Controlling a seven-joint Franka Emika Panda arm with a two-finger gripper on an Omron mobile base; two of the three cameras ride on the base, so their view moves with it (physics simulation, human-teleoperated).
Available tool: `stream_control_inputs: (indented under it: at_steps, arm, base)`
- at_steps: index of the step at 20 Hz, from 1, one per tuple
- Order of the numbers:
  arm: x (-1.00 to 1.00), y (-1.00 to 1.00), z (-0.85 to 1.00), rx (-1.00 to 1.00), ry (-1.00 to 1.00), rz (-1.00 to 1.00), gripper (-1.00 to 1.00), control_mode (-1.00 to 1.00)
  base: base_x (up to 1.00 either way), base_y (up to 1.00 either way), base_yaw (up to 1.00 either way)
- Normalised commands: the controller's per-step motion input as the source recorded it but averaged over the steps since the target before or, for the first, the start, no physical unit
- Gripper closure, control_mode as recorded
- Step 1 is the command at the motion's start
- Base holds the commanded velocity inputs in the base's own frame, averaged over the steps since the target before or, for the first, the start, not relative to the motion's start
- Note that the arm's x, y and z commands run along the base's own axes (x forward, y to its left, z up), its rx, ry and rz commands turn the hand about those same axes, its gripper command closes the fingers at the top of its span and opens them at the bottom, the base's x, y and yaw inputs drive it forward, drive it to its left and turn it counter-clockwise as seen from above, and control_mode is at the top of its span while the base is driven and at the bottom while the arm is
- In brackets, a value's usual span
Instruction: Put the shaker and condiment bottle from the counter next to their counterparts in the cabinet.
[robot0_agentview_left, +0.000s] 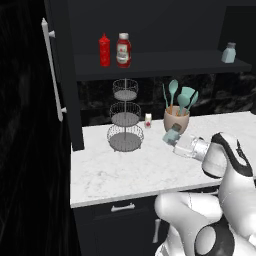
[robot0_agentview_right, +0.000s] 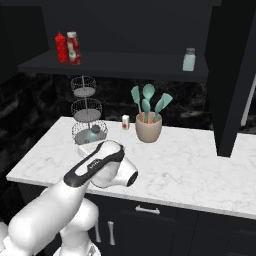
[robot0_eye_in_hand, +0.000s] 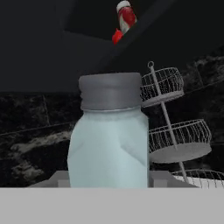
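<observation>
place: kitchen | cues: marble counter (robot0_agentview_left: 125, 170), utensil crock (robot0_agentview_left: 176, 120), black wall cabinet (robot0_agentview_left: 160, 64), ketchup bottle (robot0_agentview_left: 123, 50)

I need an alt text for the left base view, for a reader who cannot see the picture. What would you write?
The gripper holds a small pale teal shaker above the white marble counter, beside a pot of teal utensils. On the black cabinet shelf above stand a slim red squeeze bottle, a ketchup-style bottle and a second shaker.
</observation>
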Motion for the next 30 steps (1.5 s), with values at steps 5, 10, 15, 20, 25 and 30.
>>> stream_control_inputs:
  at_steps: [5, 10, 15, 20, 25, 30]
  arm:
    - [-0.22, -0.23, 0.65, -0.17, -0.13, -0.4, 1.0, -1.0]
    - [-0.37, -0.37, 0.77, -0.11, -0.1, -0.44, 1.0, -1.0]
    - [-0.19, -0.29, 0.74, -0.03, 0.01, -0.37, 1.0, -1.0]
    - [-0.02, -0.22, 0.64, -0.01, 0.1, -0.31, 1.0, -1.0]
    - [-0.03, -0.29, 0.59, 0.0, 0.18, -0.3, 1.0, -1.0]
    - [-0.25, -0.32, 0.8, 0.01, 0.17, -0.26, 1.0, -1.0]
  base:
    - [0.0, 0.0, 0.0]
    - [0.0, 0.0, 0.0]
    - [0.0, 0.0, 0.0]
    - [0.0, 0.0, 0.0]
    - [0.0, 0.0, 0.0]
    - [0.0, 0.0, 0.0]
